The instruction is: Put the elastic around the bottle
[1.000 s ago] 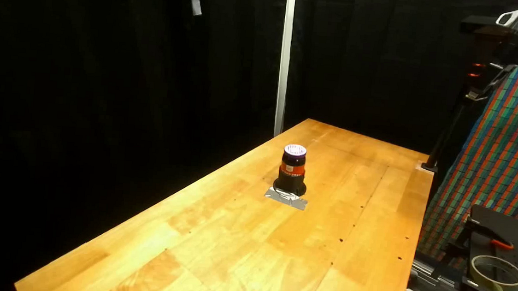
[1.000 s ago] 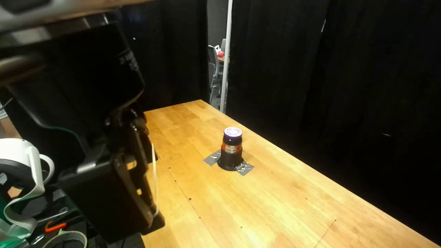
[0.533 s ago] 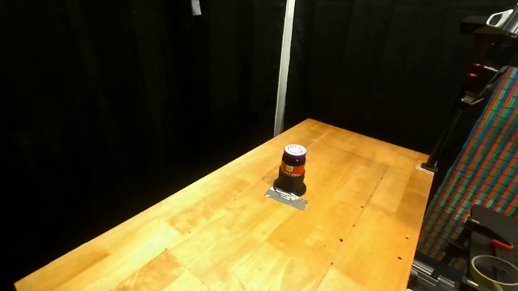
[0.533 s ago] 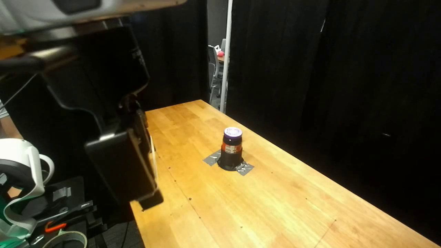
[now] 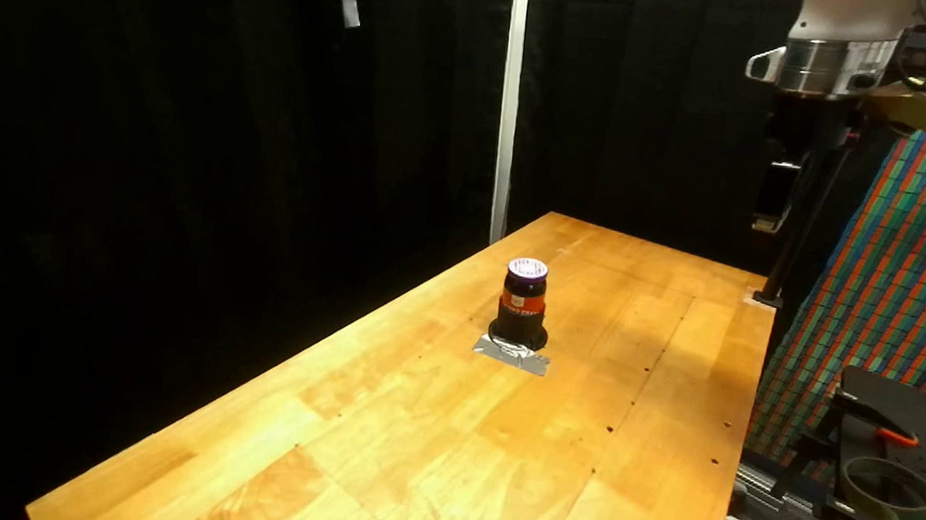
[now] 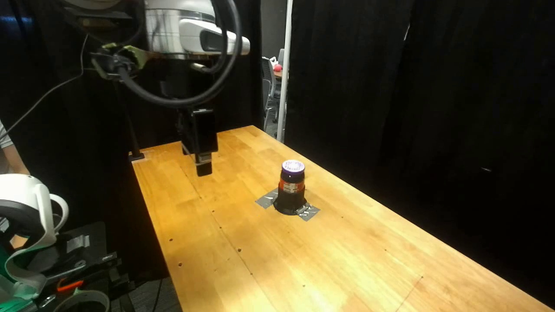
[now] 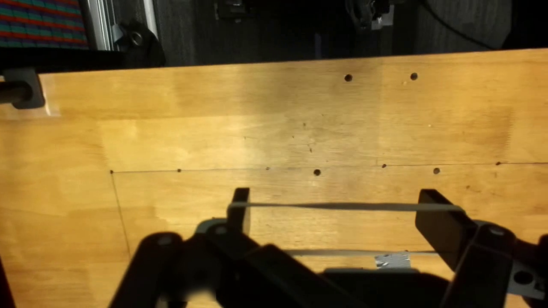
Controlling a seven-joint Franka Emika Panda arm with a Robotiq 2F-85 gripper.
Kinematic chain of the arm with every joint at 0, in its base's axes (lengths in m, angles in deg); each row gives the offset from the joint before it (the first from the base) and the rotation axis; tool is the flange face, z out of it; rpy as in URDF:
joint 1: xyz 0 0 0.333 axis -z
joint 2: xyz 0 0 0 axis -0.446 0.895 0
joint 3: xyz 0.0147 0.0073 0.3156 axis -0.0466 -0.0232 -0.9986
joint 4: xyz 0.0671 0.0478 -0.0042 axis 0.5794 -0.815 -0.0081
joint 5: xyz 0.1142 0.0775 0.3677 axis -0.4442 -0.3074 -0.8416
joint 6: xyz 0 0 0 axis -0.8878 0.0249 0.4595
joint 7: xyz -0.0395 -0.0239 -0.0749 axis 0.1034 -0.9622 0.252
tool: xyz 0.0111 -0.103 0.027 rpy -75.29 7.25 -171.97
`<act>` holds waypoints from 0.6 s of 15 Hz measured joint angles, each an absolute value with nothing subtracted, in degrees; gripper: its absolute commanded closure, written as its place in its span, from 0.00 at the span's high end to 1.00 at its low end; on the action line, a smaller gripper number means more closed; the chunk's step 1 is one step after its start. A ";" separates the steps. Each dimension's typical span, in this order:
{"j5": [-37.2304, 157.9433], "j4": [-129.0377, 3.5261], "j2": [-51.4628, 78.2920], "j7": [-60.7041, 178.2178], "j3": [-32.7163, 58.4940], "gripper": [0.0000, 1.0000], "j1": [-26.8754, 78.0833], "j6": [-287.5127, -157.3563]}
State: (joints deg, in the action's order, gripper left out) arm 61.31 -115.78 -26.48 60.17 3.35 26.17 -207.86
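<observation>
The bottle (image 5: 523,302), with an orange label and a purple-white cap, stands upright in a black holder on the wooden table; it also shows in an exterior view (image 6: 292,185). My gripper (image 7: 338,211) is open in the wrist view. The pale elastic (image 7: 355,206) is stretched around both fingers (image 7: 441,226), with two strands across the gap. In the exterior views my gripper (image 6: 204,164) (image 5: 768,218) hangs above the table near its far end, to the side of the bottle and apart from it. The bottle is out of the wrist view.
Grey tape (image 6: 309,212) fixes the holder (image 6: 289,203) to the table (image 6: 347,260); a tape strip shows in the wrist view (image 7: 393,260). A black pole is clamped (image 5: 767,299) at a table corner. A side cart carries a tape roll (image 5: 887,492) and a white headset (image 6: 26,199).
My arm has swung away from close to an exterior camera to over the table's far end, moving left in the opposite exterior view. The elastic stays on the fingers. The bottle has not moved.
</observation>
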 measured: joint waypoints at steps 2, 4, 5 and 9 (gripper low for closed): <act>61.29 -110.91 -19.66 62.14 1.79 1.00 24.96 -208.70; 61.66 -106.18 -13.20 63.96 0.70 1.00 24.29 -210.50; 62.20 -104.05 -10.23 64.85 0.35 1.00 23.94 -212.25; 66.09 -96.99 0.32 66.34 0.11 1.00 22.26 -222.24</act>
